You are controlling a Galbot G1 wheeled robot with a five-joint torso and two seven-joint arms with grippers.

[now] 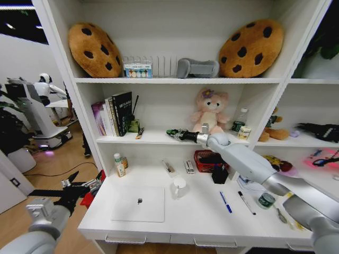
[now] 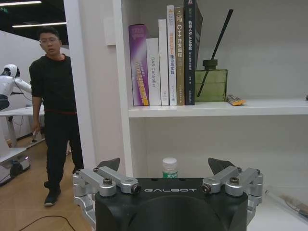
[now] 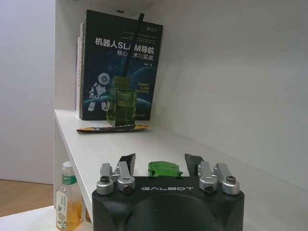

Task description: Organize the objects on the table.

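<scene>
A: Which step does this look like?

B: Placing, most likely. The right hand point(image 1: 170, 132) is stretched out over the middle shelf point(image 1: 159, 138), clenched on the green toy car point(image 3: 163, 169), which sits between its fingertips just above the shelf board. The books point(image 1: 114, 112) and the green diffuser bottle point(image 3: 121, 105) stand farther along the same shelf.

A: And the left hand?

B: The left hand point(image 1: 71, 182) is released and holds nothing, hovering off the tabletop's point(image 1: 196, 217) left end, near a small bottle point(image 1: 119, 165).

A: What does the next move call for?

B: Probably lowering the car until it rests on the board, then letting go and pulling straight back. The silver laptop point(image 1: 139, 203) and the blue pen point(image 1: 225, 202) lie on the tabletop, apparently not yet sorted.

A: Any writing to read?

B: "GALBOT" on both wrist housings. The dark book cover point(image 3: 124, 67) carries Chinese characters with "SLAM" and, smaller, "ROBOT SLAM NAVIGATION". A white spine point(image 2: 153, 72) reads "DAS Controller", and another starts with "C++". The laptop's lid logo is too small to identify.
</scene>
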